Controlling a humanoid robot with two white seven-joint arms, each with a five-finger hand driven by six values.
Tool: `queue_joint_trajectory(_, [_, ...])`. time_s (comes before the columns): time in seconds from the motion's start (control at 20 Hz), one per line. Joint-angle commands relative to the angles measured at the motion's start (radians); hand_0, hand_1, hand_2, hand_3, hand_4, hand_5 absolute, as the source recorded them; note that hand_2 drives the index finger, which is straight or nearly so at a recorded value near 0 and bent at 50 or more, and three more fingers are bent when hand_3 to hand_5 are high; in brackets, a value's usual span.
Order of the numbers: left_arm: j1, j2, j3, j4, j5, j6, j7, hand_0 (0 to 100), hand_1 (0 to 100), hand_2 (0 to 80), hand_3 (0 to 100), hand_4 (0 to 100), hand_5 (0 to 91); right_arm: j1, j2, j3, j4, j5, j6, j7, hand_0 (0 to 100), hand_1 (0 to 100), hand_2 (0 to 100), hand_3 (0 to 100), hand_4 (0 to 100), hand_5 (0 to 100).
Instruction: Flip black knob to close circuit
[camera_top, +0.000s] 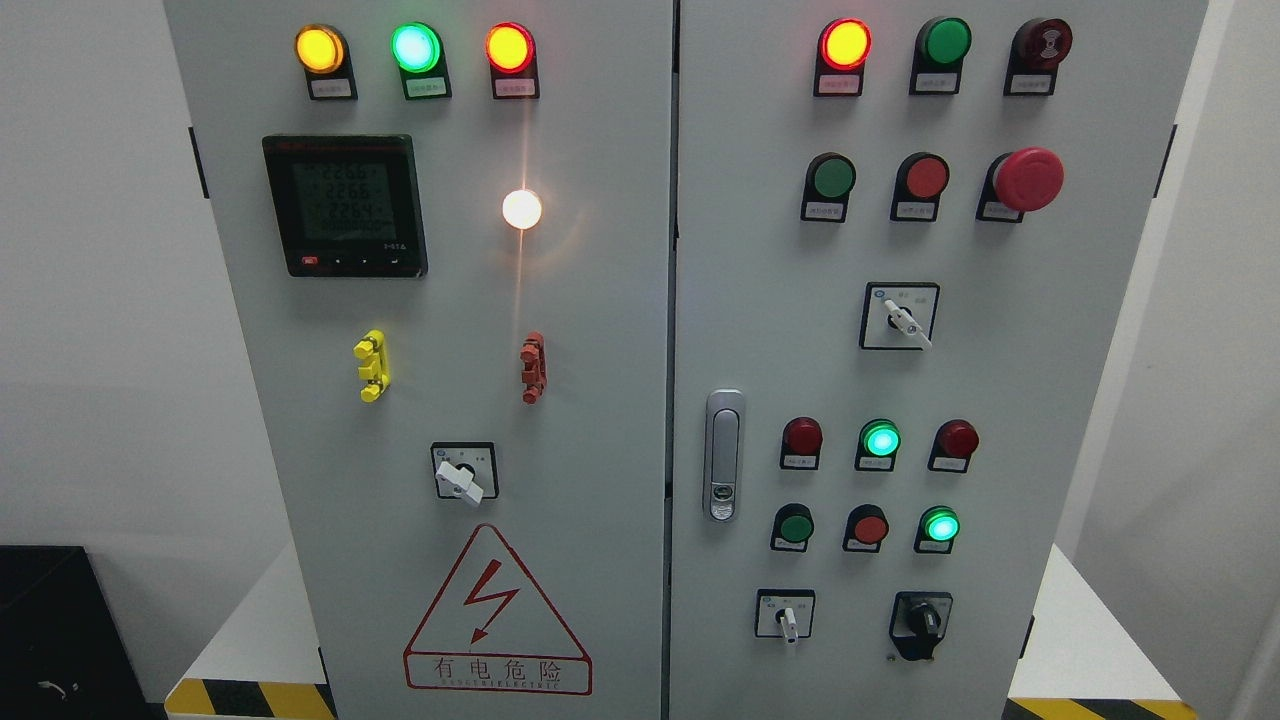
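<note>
The black knob (923, 622) sits at the lower right of the grey control cabinet's right door (1050, 400), on a black plate, with its handle standing roughly upright. To its left is a white selector switch (787, 618) pointing down. No robot hand or arm shows anywhere in the head view.
Two more white selector switches (905, 320) (462, 478) sit higher up and on the left door. Lit and unlit lamps and buttons, a red mushroom stop button (1028, 179), a door latch (723, 455), a meter (345, 205) and a hazard sign (497, 620) fill the panel. A black box (50, 630) stands lower left.
</note>
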Motion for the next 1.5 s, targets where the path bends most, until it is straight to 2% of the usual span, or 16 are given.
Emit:
queue_joint_trajectory(0.0, [0.006,0.000,0.000,0.000,0.000,0.000,0.001,12,56,0.0,0,0,0.0,0.001,-0.003,-0.008,-0.001,0.000,0.000,-0.001,0,8,0,0,0,0])
queue_joint_trajectory(0.5, [0.006,0.000,0.000,0.000,0.000,0.000,0.001,12,56,0.0,0,0,0.0,0.001,0.000,-0.006,-0.016,0.000,0.000,0.005,0,7,0,0,0,0])
queue_joint_trajectory(0.9, [0.006,0.000,0.000,0.000,0.000,0.000,0.001,12,56,0.0,0,0,0.0,0.024,-0.004,-0.018,-0.200,0.078,0.006,0.026,0,7,0,0,0,0])
queue_joint_trajectory(1.1, [0.006,0.000,0.000,0.000,0.000,0.000,0.001,12,56,0.0,0,0,0.0,0.030,-0.006,-0.020,-0.288,0.146,0.009,0.023,0,6,0,0,0,0])
queue_joint_trajectory(1.25, [0.006,0.000,0.000,0.000,0.000,0.000,0.001,12,56,0.0,0,0,0.0,0.030,-0.010,-0.020,-0.354,0.210,0.009,0.016,0,5,10,10,2,0])
queue_joint_trajectory(1.3, [0.006,0.000,0.000,0.000,0.000,0.000,0.001,12,56,0.0,0,0,0.0,0.030,-0.013,-0.020,-0.380,0.224,0.009,0.014,0,5,15,15,8,0])
queue_joint_trajectory(1.35, [0.006,0.000,0.000,0.000,0.000,0.000,0.001,12,56,0.0,0,0,0.0,0.030,-0.018,-0.020,-0.406,0.242,0.009,0.008,0,5,16,16,10,0])
queue_joint_trajectory(1.45, [0.006,0.000,0.000,0.000,0.000,0.000,0.001,12,56,0.0,0,0,0.0,0.030,-0.021,-0.020,-0.462,0.294,0.009,-0.015,0,5,21,24,21,0])
